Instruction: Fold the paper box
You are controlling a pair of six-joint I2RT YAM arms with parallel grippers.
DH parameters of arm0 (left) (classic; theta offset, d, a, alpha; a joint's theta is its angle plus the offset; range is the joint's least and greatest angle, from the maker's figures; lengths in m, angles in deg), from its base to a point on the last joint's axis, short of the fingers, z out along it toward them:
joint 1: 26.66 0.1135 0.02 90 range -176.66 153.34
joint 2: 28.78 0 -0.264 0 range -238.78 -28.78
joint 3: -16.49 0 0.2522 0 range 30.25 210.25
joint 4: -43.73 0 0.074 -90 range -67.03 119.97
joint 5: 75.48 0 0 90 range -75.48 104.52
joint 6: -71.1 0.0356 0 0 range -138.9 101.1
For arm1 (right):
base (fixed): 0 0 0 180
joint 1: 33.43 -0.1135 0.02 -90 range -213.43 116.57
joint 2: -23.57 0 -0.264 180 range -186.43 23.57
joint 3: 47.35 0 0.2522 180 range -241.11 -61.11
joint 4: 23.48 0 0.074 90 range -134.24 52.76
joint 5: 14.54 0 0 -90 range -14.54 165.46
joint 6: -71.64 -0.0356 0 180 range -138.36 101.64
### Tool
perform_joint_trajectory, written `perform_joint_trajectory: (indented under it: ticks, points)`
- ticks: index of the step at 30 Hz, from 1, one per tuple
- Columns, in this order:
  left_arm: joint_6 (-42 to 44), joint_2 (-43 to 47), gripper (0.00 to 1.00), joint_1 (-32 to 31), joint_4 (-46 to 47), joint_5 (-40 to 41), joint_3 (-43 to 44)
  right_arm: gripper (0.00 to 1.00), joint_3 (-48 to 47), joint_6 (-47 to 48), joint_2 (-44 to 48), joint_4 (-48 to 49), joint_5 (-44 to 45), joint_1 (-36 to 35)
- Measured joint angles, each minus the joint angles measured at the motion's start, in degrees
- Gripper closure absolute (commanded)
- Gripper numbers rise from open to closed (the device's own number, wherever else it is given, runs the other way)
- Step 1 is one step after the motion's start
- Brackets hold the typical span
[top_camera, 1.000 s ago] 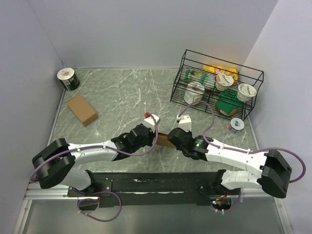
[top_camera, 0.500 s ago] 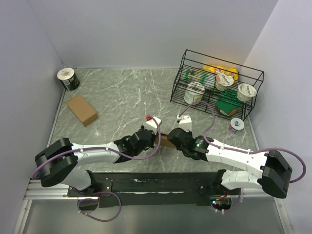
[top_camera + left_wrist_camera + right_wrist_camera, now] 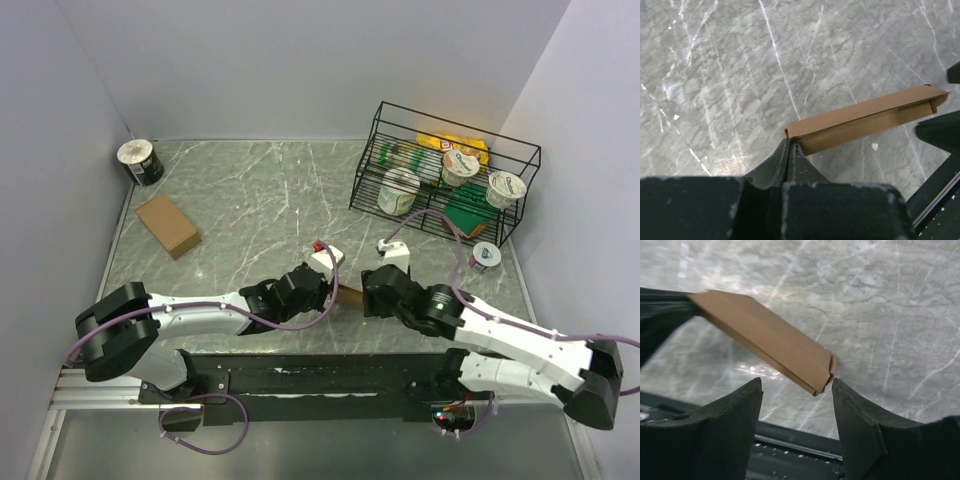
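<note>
A: Status on the paper box (image 3: pixel 349 294)?

B: It's off the table (image 3: pixel 250 190), near the front edge, slung between the two arms. The left gripper (image 3: pixel 789 145) is clamped tight on one corner of it – the only thing carrying it, afaict.

A: And the right gripper (image 3: pixel 796 382)?

B: Jaws apart, one finger on either side of the box's free end, no contact that I can see. It holds nothing.

A: How far along, approx?

B: Partway, I'd say. In the wrist views the box (image 3: pixel 865 120) reads as a slim, flattened slab, long panels already creased over each other. At the free end (image 3: pixel 770 340) a small tab sticks out a bit – it doesn't look tucked.

A: So what's left?

B: Probably closing that end, maybe pressing the seams, then setting it down. I can't see the gripped end under the left fingers, so no word on that one.

A: Anything else nearby?

B: Another brown box (image 3: pixel 168 225) lies far left, well apart – not involved. Wire rack (image 3: pixel 440 170) at the back right, also out of it.
</note>
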Motion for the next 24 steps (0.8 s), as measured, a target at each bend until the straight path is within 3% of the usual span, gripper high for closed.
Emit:
perform_joint_trajectory:
  ticks: [4, 13, 24]
  points:
    - [0.0, -0.7, 0.99, 0.0, -0.02, -0.5, 0.63, 0.31, -0.22, 0.02, 5.62, -0.35, -1.36, 0.26]
    - [0.09, -1.68, 0.99, 0.0, 0.33, -1.29, 1.36, 0.56, 1.18, 3.58, 8.92, 3.78, -5.03, 3.56]
    - [0.28, -2.21, 0.99, 0.02, 1.07, -1.73, 1.51, 0.68, 2.43, 10.29, 4.81, 10.95, -6.4, 5.44]
